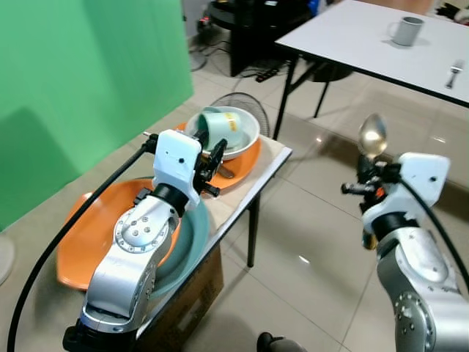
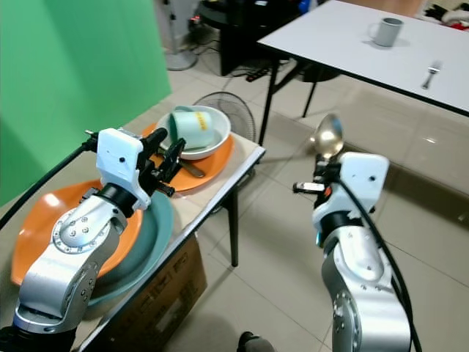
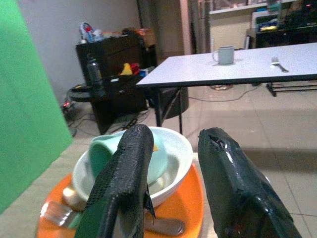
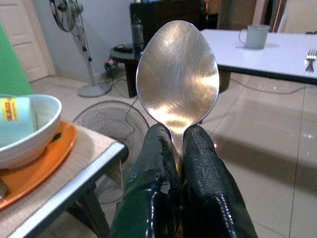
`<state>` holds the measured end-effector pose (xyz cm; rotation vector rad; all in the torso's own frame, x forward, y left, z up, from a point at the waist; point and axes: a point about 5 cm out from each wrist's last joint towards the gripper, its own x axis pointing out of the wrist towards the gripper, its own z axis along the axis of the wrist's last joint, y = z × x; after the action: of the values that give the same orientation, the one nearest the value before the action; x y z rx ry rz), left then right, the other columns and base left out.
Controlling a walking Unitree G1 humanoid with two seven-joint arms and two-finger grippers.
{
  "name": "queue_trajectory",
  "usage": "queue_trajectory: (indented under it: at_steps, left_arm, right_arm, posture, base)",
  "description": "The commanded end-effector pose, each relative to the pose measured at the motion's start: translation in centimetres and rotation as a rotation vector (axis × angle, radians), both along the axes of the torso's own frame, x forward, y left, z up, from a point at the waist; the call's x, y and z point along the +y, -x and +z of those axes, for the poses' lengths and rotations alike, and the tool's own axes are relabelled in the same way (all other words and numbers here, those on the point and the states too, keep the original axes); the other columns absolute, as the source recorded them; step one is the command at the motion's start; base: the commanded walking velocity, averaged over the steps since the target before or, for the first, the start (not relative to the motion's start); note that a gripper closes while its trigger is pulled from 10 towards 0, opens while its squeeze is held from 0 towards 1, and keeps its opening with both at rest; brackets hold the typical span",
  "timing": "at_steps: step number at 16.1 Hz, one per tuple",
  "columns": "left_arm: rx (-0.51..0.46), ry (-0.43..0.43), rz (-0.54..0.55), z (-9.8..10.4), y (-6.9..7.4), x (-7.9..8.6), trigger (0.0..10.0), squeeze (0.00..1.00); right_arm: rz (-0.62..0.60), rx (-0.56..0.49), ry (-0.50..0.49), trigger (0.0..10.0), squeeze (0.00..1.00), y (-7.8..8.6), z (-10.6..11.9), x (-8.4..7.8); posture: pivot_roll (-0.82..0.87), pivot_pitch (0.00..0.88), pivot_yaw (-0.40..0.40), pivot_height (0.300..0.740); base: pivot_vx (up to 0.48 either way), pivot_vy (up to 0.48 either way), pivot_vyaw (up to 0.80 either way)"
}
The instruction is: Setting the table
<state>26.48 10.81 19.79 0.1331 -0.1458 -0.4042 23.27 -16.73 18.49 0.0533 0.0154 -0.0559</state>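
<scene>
My right gripper [image 1: 364, 173] is shut on a metal spoon [image 1: 372, 135], held upright over the floor to the right of the small side table [image 1: 272, 159]; its bowl [image 4: 177, 72] fills the right wrist view. My left gripper [image 1: 211, 163] hovers open just above the side table, close to a white bowl [image 1: 246, 130] with a mint green mug [image 1: 221, 127] lying inside it. The bowl rests on an orange plate [image 1: 245, 168] beside a fork [image 3: 53, 212]. On the far white table [image 1: 352, 37] stand a grey mug [image 1: 405, 31] and a fork [image 1: 454, 73].
An orange tray on a teal plate [image 1: 189, 242] lies under my left arm. A green screen [image 1: 80, 81] stands on the left. A floor fan [image 1: 245, 104] sits behind the side table, a cardboard box [image 1: 192, 297] beneath it. Tiled floor separates the two tables.
</scene>
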Motion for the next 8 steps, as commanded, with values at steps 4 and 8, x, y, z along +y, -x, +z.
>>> queue_trajectory:
  at_steps: [4,8]
  left_arm:
    - [-0.005,0.006,-0.013,0.09,-0.02,-0.02,10.0,0.00]
    - [-0.004,0.007,-0.020,0.05,0.03,-0.05,10.0,0.00]
  right_arm:
    - [0.029,-0.005,-0.007,10.0,0.00,0.05,0.09,0.23]
    - [0.028,-0.004,-0.008,10.0,0.00,0.05,0.02,0.23]
  posture:
    - [0.07,0.000,0.039,0.740]
    - [0.07,0.000,0.039,0.740]
  base:
    - [0.000,0.000,-0.77]
    - [0.000,0.000,-0.76]
